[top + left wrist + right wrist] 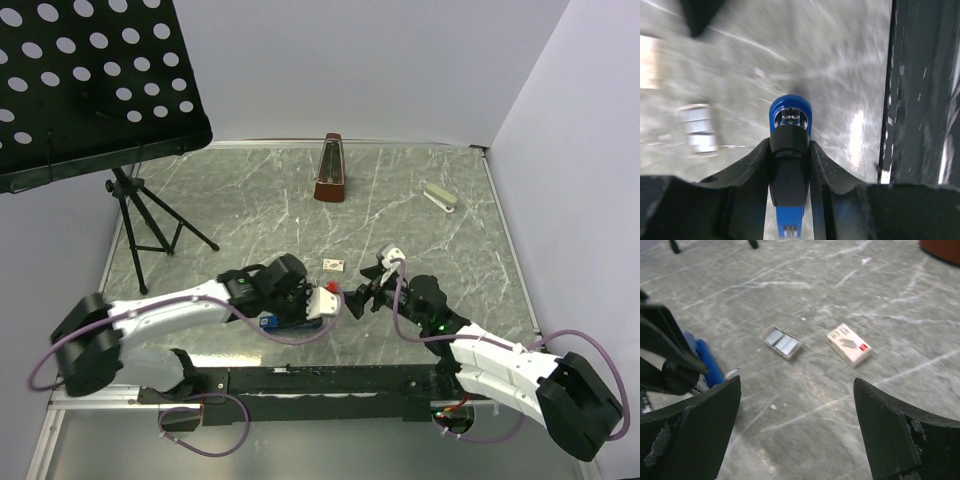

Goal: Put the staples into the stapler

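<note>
No text I can read in any view. Staple box (849, 344) on worktop (900, 405): dark print plus red patch on top face, too blurred for me to make out letters or brand. From top camera, same box shows only as pale speck with reddish mark. Blue stapler (790, 116): close view smeared, any marking on it illegible to me.

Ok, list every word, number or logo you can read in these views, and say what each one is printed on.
No text can be read in any view.
On the small cardboard box: dark and red print on the top face, too blurred to read.
On the blue stapler: no lettering visible.
On the metronome: too small to show any marking.
</note>
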### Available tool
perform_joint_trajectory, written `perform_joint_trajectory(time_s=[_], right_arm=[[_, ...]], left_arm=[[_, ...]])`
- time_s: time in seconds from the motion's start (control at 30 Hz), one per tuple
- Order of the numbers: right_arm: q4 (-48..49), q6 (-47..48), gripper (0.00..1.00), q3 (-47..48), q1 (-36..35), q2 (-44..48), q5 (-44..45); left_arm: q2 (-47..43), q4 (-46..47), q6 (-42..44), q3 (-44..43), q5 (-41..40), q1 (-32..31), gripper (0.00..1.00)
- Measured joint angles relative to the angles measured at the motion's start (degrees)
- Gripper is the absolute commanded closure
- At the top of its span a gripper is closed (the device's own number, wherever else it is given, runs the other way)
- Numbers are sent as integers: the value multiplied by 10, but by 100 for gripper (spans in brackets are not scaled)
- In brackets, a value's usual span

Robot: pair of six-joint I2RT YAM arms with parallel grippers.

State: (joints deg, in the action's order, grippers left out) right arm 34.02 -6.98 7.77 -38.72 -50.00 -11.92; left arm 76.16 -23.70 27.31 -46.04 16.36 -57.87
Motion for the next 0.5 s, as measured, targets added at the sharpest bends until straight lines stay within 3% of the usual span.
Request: perform_joint_trajectory(time_s=[0.27,0.5], right_arm=[[-157,-58,0,124,0,62,-4],[-185,-142,1,182,-6,95,-31]], left_arm=[[-175,123,-134,20,-45,12,99],[-258,275,-252,114,-93,12,99]])
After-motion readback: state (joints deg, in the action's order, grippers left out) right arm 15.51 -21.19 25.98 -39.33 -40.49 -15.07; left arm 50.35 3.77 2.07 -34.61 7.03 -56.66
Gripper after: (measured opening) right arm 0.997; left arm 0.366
